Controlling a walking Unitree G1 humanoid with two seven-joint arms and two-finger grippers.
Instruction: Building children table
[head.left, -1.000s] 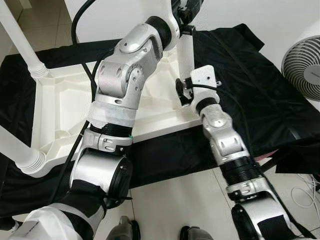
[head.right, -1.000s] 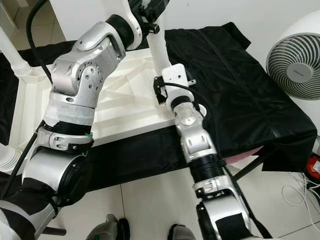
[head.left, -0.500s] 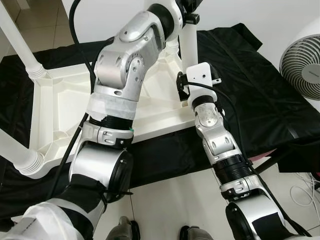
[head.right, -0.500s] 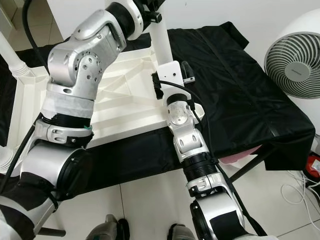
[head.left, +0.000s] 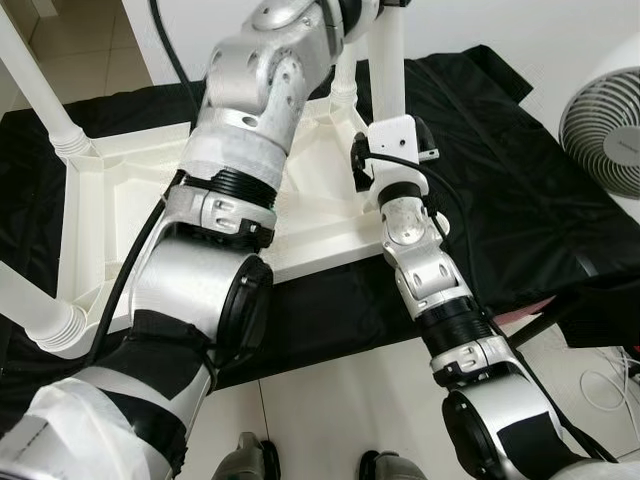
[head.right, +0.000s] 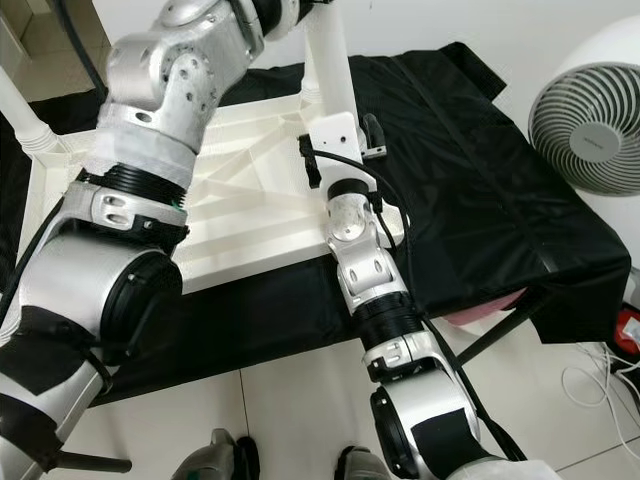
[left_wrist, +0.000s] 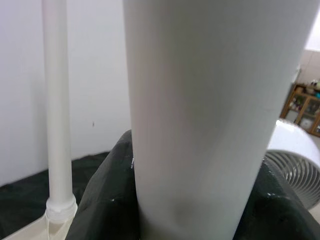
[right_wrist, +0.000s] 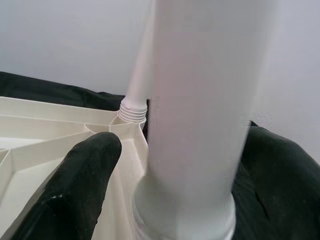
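Left gripper (head.left: 385, 3) sits high on the upright white leg (head.left: 388, 70); whether its fingers are spread or clamped on it I cannot tell. The upturned tabletop (head.left: 130, 215) lies on black cloth (head.left: 500, 170) with 3 other legs in their corners. Right gripper (head.left: 375, 170) brackets this leg's base, 1 finger (right_wrist: 75, 180) on each side of it and grip unclear; the smooth, stiff plastic looks light and slippery, best held low near the threaded socket.
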